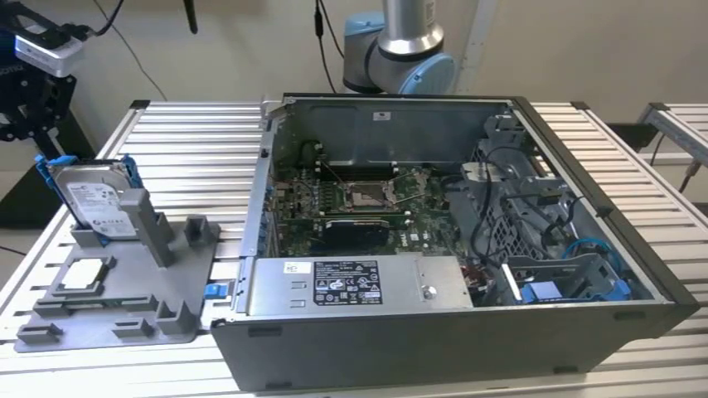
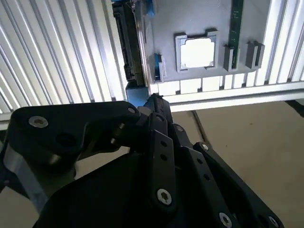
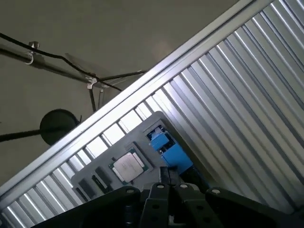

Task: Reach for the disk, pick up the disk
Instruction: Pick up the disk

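The disk [image 1: 94, 199] is a silver drive with a white label in a bright blue bracket. It stands upright in a slot of the grey fixture [image 1: 122, 298] at the exterior view's left. My gripper [image 1: 31, 104] hangs above and beyond the disk at the table's edge, apart from it. In the second wrist view the disk [image 2: 131, 47] shows edge-on just past my black gripper [image 2: 153, 108]. In the first wrist view the disk's blue bracket [image 3: 169, 150] sits right above the gripper [image 3: 166, 187].
A small square silver chip [image 1: 80, 275] lies in the fixture's front pocket. An open computer case [image 1: 443, 240] takes up the middle of the slatted metal table [image 1: 199, 141], with a grey labelled box [image 1: 354, 286] inside. The arm's base [image 1: 393, 50] stands behind it.
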You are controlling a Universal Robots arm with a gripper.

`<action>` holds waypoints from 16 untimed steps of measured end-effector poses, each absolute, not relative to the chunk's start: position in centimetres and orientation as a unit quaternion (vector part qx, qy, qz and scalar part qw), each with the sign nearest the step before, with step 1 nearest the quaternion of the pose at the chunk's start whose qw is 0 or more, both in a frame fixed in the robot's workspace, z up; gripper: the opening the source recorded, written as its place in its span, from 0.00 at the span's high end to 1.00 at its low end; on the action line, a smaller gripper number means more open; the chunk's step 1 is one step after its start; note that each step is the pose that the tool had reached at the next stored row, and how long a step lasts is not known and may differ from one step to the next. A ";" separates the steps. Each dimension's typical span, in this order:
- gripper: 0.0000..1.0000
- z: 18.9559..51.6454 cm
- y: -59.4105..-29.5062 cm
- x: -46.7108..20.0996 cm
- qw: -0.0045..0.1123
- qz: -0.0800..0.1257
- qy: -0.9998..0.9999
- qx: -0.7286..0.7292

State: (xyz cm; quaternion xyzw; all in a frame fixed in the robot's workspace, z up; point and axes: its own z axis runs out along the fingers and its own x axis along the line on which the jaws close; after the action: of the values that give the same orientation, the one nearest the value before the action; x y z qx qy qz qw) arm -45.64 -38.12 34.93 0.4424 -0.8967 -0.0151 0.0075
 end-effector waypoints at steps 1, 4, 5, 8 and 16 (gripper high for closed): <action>1.00 34.9 -38.1 -45.6 0.008 -0.015 -0.893 0.450; 1.00 34.9 -38.1 -45.6 0.008 -0.015 -0.881 0.474; 1.00 34.9 -38.1 -45.6 0.008 -0.015 -0.877 0.480; 1.00 34.9 -38.0 -45.6 0.007 -0.014 -0.868 0.496; 1.00 34.9 -37.8 -45.6 0.005 -0.012 -0.850 0.527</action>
State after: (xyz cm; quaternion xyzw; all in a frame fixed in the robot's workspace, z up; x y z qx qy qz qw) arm -45.64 -37.76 34.93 0.5272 -0.8496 -0.0124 0.0054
